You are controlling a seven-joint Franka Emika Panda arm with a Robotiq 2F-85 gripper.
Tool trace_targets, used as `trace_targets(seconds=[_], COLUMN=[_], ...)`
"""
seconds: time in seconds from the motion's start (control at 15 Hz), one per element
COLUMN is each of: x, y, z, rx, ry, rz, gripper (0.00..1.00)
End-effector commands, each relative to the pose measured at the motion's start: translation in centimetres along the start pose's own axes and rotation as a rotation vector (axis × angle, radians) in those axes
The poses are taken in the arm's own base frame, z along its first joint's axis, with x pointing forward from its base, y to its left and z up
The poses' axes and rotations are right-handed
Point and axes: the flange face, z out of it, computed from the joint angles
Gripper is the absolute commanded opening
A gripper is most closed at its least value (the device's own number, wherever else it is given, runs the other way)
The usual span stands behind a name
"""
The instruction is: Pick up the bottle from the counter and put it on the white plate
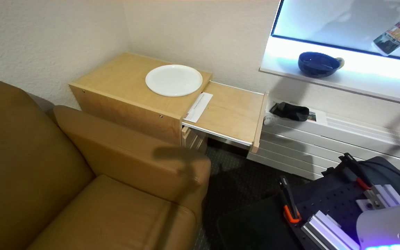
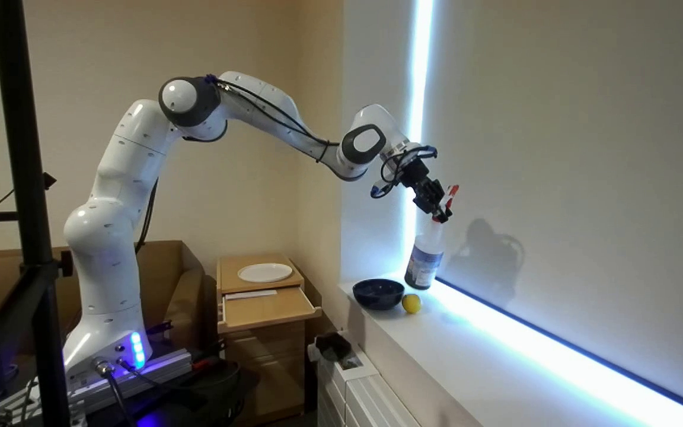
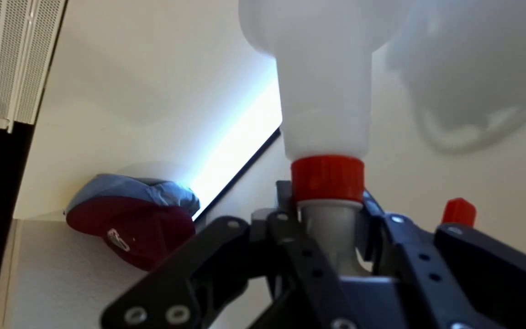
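The clear spray bottle has a blue label and a red collar. In an exterior view, the bottle (image 2: 425, 261) hangs tilted below my gripper (image 2: 443, 216), over the back of the white counter (image 2: 436, 356). The tilted bottle (image 1: 398, 33) also shows at the upper right in an exterior view, where my gripper is out of view. In the wrist view, my gripper (image 3: 328, 196) is shut around the bottle's red collar and neck (image 3: 327, 178). I cannot tell whether the bottle's base touches the counter. The round white plate (image 1: 174, 80) lies on the wooden side table (image 1: 123, 81).
A dark blue bowl (image 2: 379, 294) and a small yellow object (image 2: 411, 303) sit on the counter close to the bottle. A pulled-out board (image 1: 234, 107) with a paper strip adjoins the side table. A brown sofa (image 1: 127, 146) stands beside it. The wrist view shows a cap (image 3: 139, 224).
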Motion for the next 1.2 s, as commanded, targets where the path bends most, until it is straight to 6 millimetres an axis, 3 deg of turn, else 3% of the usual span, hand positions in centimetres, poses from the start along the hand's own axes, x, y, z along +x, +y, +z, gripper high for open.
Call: trace_targets(seconds=[0.0, 0.33, 0.53, 0.67, 0.8, 0.87, 0.93, 1.13], x=[2.5, -0.1, -4.1, -6.8, -7.6, -7.2, -7.5, -7.5], y=[-0.6, -2.0, -1.9, -1.2, -0.5, -2.2, -1.8, -1.8], z=[-7.8, -18.5, -24.5, -27.0, -28.0, -27.1, -27.6, -27.0], rx=[0.074, 0.206, 0.250, 0.279, 0.310, 0.264, 0.268, 0.259], ry=[-0.010, -0.194, -0.288, -0.364, -0.468, -0.394, -0.413, -0.410], rz=[-0.049, -0.256, -0.389, -0.466, -0.512, -0.474, -0.486, -0.486], gripper=[0.08, 0.08, 0.08, 0.08, 0.08, 0.08, 0.33, 0.33])
